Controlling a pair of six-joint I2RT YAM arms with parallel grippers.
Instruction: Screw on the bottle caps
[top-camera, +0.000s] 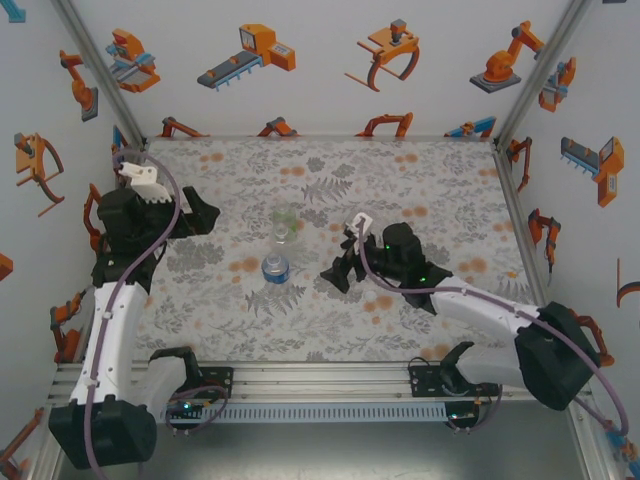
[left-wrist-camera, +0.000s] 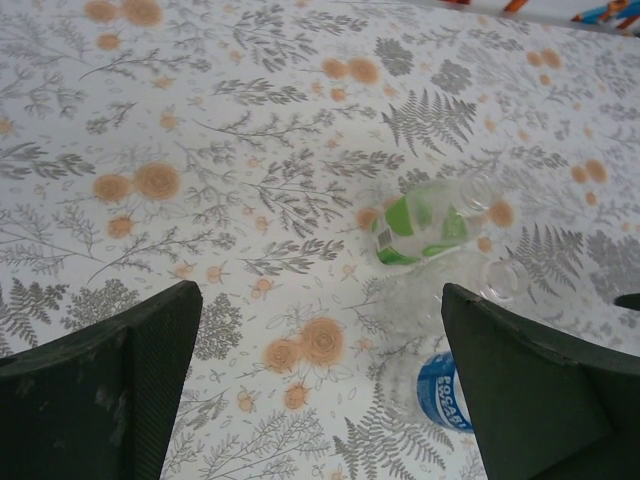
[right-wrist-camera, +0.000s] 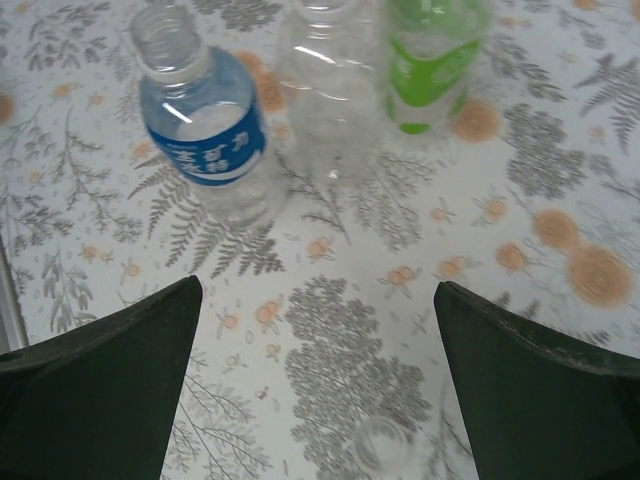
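The left hand (top-camera: 206, 215) hovers over the pale surface (top-camera: 430, 180) printed with grey ferns and orange blossoms. It is released, its 2 dark fingers (left-wrist-camera: 100, 400) spread wide with nothing between them. Ahead of it, toward its right finger, 3 small bottles stand close together in a row. The green-tinted clear plastic bottle (left-wrist-camera: 420, 225) is farthest from this hand. The colourless clear plastic bottle (left-wrist-camera: 455, 290) stands just beside it in the middle. The blue-labelled clear plastic bottle (left-wrist-camera: 440, 395) is nearest, its side partly hidden behind the right finger.

The right hand (top-camera: 336, 268) faces the same row from the other side, well above the surface. It too is released, jaws wide apart and gripping nothing. From its wrist view the blue-labelled one stands ahead to the left with its threaded mouth open, the colourless one ahead at the centre, and the green-tinted one ahead to the right. A tiny round pale plastic cap (right-wrist-camera: 381, 445) lies flat on the surface between this hand's 2 fingers. It is closer to the hand than the bottles are and touches neither finger.
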